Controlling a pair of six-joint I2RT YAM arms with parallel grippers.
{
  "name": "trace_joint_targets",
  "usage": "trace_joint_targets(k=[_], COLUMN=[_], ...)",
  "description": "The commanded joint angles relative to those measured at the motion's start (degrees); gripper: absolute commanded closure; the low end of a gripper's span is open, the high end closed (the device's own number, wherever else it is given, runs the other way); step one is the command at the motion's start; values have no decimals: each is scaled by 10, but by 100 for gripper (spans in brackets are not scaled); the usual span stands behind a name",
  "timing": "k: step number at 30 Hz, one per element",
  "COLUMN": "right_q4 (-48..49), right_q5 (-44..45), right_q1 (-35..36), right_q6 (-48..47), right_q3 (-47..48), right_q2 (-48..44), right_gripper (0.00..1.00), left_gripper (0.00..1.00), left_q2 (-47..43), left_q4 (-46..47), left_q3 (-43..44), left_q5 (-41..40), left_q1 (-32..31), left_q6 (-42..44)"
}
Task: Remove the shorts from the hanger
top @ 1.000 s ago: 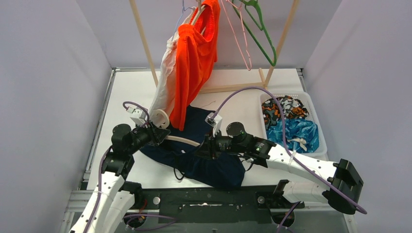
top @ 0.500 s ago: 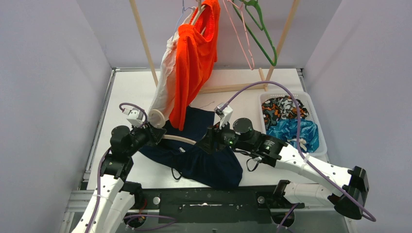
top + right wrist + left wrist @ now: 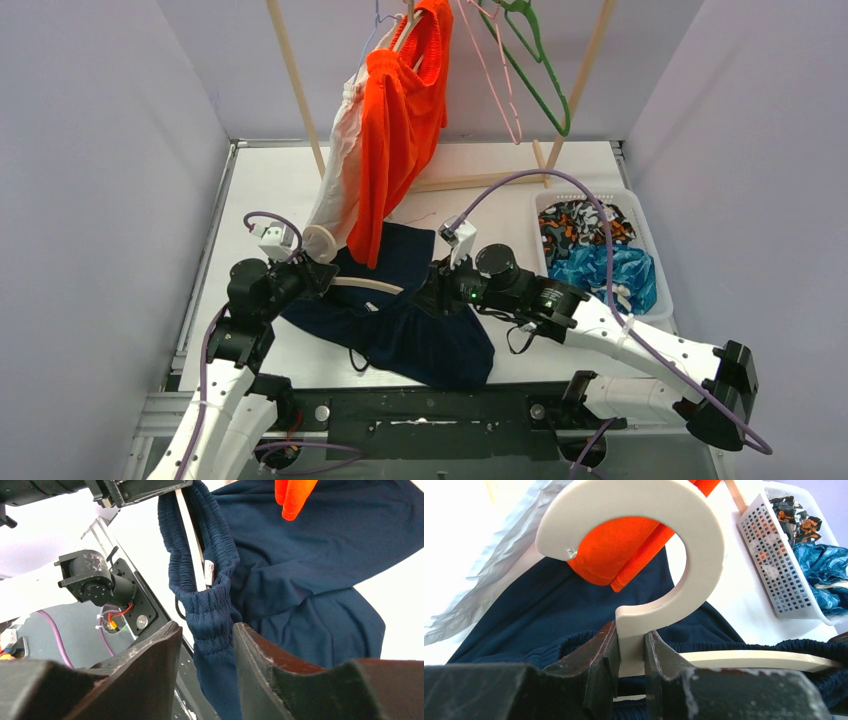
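Observation:
The dark navy shorts (image 3: 420, 335) hang by their waistband on a cream hanger (image 3: 365, 286) low over the table. My left gripper (image 3: 318, 272) is shut on the neck of the hanger's hook (image 3: 704, 545), shown in the left wrist view (image 3: 630, 650). My right gripper (image 3: 430, 295) is open, its jaws either side of the bunched navy waistband (image 3: 212, 610) at the hanger's right end, with a gap at one finger (image 3: 150, 655). The bright orange shorts (image 3: 400, 120) and the white shorts (image 3: 335, 180) hang on the rack behind.
A white basket (image 3: 640, 235) at the right holds the camouflage shorts (image 3: 585, 225) and the blue leaf-patterned shorts (image 3: 600, 270). Empty green (image 3: 535, 70) and pink (image 3: 495, 70) hangers hang on the wooden rack (image 3: 295, 85). Grey walls close in both sides.
My right arm has swung its elbow out to the right and its gripper has edged up along the waistband. The navy shorts have bunched slightly leftward. My left gripper has held the hanger nearly still.

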Motion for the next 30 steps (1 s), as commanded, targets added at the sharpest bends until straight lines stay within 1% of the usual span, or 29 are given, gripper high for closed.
trace_joint_targets(k=[1,4,5,6,7,8,9,11,13,15,17,19,21,27,30], right_q4=[44,38,39,42,47,53,62,83,99,94,71,60,60,74,43], right_q5=[21,49,50,52,55,55,55,56,56,49,53,62,67,95,125], right_q1=[5,6,6,6,7,7,6,7,6,7,6,6,6,4,0], right_q6=[4,13,12,11,12,12,12,17,22,17,11,9,8,3,1], right_q3=[18,31,31,27,23,18,12,4,5,19,30,32,26,-14,-16], right_q2=[18,29,28,24,19,14,11,11,22,44,57,57,44,-12,-27], right_gripper=[61,72,73,73,69,58,51,49,50,57,67,77,83,95,97], left_gripper=[100,100,100,100,100,100,100,100,100,100,100,100,100,100,100], left_q2=[-1,0,0,0,0,0,1,2,5,8,11,11,7,2,0], left_q4=[18,17,16,16,15,15,16,17,17,16,14,13,11,7,-1], left_q3=[35,35,35,36,35,35,35,35,35,37,38,38,38,38,41], left_q5=[-11,-12,-12,-14,-16,-17,-17,-16,-16,-17,-17,-18,-23,-40,-60], left_q1=[4,4,4,4,4,4,4,4,4,4,4,4,4,4,4], left_q6=[3,3,3,3,3,2,2,1,2,3,3,3,3,3,3])
